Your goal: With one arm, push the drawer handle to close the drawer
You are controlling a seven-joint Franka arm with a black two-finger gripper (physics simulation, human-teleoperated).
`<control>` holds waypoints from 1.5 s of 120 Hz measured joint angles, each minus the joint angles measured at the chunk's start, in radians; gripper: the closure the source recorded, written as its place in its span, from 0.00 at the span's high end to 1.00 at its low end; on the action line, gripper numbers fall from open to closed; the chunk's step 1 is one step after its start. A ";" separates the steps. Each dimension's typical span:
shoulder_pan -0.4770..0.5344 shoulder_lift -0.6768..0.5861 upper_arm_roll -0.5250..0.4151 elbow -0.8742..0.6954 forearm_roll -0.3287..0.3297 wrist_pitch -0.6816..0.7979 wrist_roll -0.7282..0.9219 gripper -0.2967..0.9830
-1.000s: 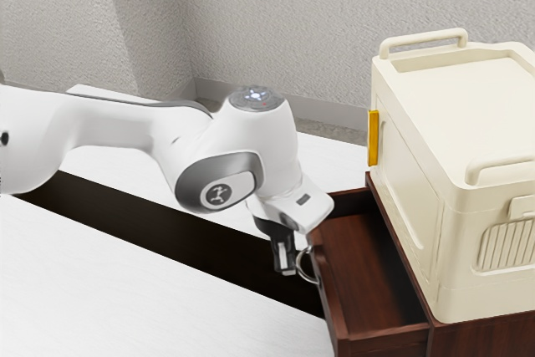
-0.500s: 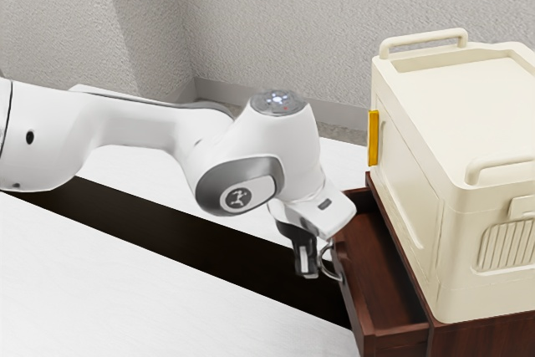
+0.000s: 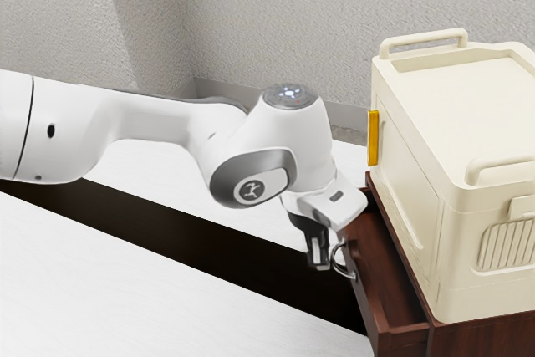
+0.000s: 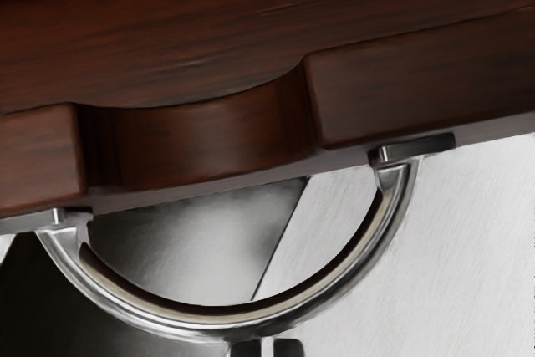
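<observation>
My gripper (image 3: 318, 264) is shut in the exterior view, its tips low against or right beside the ring-shaped metal handle (image 3: 338, 267). The dark reddish-brown drawer (image 3: 386, 294) stands partly out of its cabinet, with a strip of its inside showing. In the wrist view, the silver handle (image 4: 209, 328) curves out from the notched front of the drawer (image 4: 201, 144). The fingertips of my gripper (image 4: 267, 349) are close together just outside the bottom of that curve. Whether they touch the metal cannot be told.
A large cream box (image 3: 468, 114) with raised handles and a yellow latch stands on the drawer cabinet (image 3: 476, 339). White tabletop (image 3: 167, 290) lies on both sides of a long dark gap (image 3: 201, 248) under the arm. Textured walls rise behind.
My gripper has moved toward the exterior view's right, and the drawer and its handle have shifted the same way. Less of the drawer sticks out of the cabinet. The cream box has stayed still.
</observation>
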State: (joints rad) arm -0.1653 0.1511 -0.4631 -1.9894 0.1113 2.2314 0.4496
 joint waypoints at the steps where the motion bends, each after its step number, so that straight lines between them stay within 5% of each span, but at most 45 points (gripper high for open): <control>1: -0.001 0.000 0.000 0.001 0.001 0.000 0.000 0.16; 144: -0.043 0.133 -0.001 0.143 0.044 0.095 -0.001 0.16; 166: -0.034 0.070 -0.006 0.079 0.049 0.106 -0.004 0.16; 180: -0.018 -0.021 -0.021 0.044 0.040 0.048 -0.018 0.33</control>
State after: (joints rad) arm -0.1832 0.1304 -0.4839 -1.9458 0.1518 2.2790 0.4314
